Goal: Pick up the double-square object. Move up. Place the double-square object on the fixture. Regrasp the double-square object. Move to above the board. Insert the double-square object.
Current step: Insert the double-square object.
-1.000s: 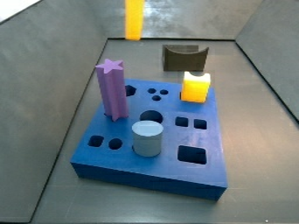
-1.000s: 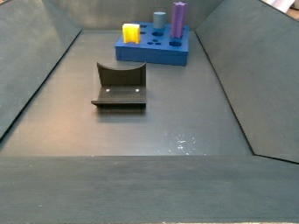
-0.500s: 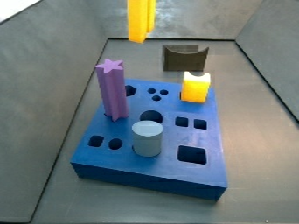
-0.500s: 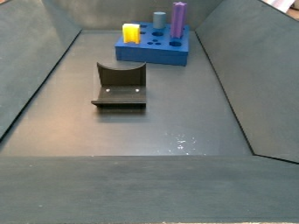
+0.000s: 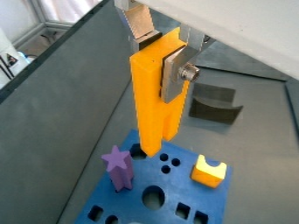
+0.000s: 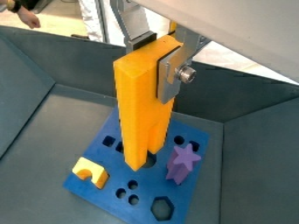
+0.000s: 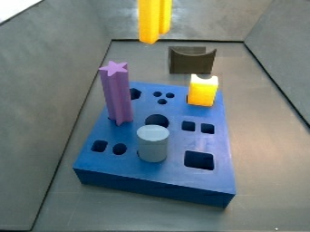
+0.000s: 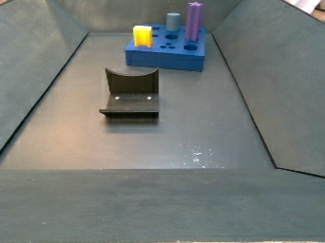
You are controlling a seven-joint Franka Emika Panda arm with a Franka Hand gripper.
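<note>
My gripper (image 5: 160, 57) is shut on the top of the double-square object (image 5: 155, 109), a tall orange-yellow peg hanging upright, also seen in a wrist view (image 6: 142, 109) with the gripper (image 6: 158, 57) on its top. It hangs in the air above the blue board (image 5: 181, 188), its lower end apart from the board's top. In a side view only the peg's lower part (image 7: 154, 20) shows, at the top edge, behind the board (image 7: 182, 149); the gripper is out of frame there. The dark fixture (image 7: 191, 60) stands bare behind the board and shows in a side view (image 8: 131, 92).
On the board stand a purple star-topped post (image 7: 118, 91), a grey cylinder (image 7: 152, 143) and a stubby yellow block (image 7: 204, 89). Several holes in the board are open. Grey sloping walls (image 7: 49, 100) enclose the floor on all sides.
The held peg has shifted to the right in the side view and looks a little larger. The board, the pieces on it and the fixture have not moved.
</note>
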